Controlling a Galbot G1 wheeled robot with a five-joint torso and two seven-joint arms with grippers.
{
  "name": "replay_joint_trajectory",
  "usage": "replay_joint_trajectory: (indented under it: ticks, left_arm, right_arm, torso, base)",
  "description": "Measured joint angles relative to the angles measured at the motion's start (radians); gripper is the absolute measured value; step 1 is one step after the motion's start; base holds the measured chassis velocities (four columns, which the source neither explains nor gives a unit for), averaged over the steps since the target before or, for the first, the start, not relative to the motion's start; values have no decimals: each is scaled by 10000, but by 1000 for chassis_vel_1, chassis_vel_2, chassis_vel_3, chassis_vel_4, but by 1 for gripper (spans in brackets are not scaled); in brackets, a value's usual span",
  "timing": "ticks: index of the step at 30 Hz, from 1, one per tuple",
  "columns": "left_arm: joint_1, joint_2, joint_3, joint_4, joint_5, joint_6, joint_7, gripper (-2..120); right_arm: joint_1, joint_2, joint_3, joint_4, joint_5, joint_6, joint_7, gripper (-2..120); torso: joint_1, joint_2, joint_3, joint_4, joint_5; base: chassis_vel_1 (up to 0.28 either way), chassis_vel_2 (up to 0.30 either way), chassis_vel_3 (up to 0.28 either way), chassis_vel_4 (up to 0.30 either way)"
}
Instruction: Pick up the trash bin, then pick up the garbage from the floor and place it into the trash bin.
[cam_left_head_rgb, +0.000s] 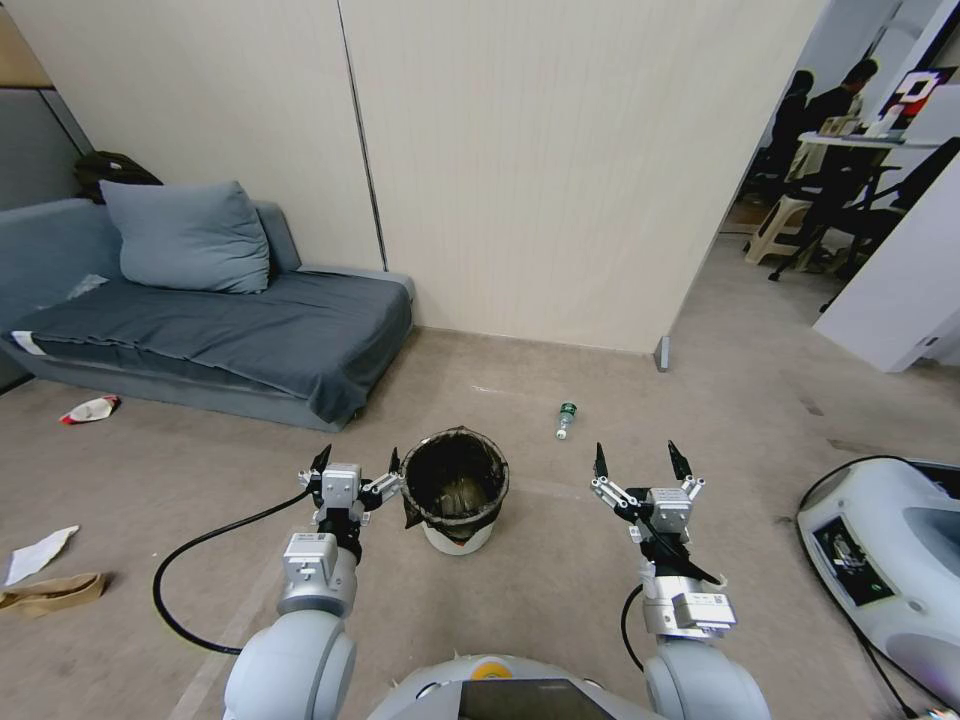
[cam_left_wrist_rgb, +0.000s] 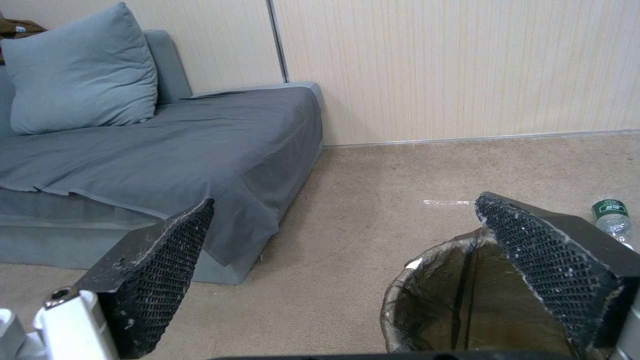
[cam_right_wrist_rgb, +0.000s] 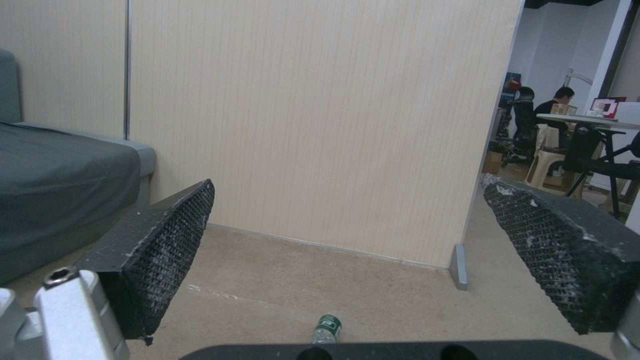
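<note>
Both arms reach forward over the floor. Trash bin (cam_left_head_rgb: 455, 490) stands upright between them, its rim lower than the left pincer (cam_left_head_rgb: 356, 467), which is spread wide and empty. Right pincer (cam_left_head_rgb: 641, 462) is likewise released. Garbage (cam_left_head_rgb: 90, 409) lies near the sofa (cam_left_head_rgb: 215, 325).

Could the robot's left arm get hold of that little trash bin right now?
Probably yes. The left gripper is open and higher than the trash bin, with nothing between them.
</note>
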Motion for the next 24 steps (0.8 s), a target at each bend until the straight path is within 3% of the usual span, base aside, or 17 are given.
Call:
replay_joint_trajectory:
  ticks: [18,20,24]
  left_arm:
    - [-1,0,0,0,-8,0,-4,100]
    - [-71,39,9,1,-275,29,-96,100]
    - [-359,82,223,3,-925,55,-169,100]
  right_arm:
    - [0,0,0,0,0,0,0,100]
    - [0,-1,1,0,0,0,0,100]
    - [0,-1,1,0,0,0,0,100]
  torso:
    - [0,0,0,0,0]
    - [0,0,0,6,1]
    - [0,0,1,-3,1]
  base:
    - [0,0,0,0]
    - [0,0,0,0]
    - [0,0,0,0]
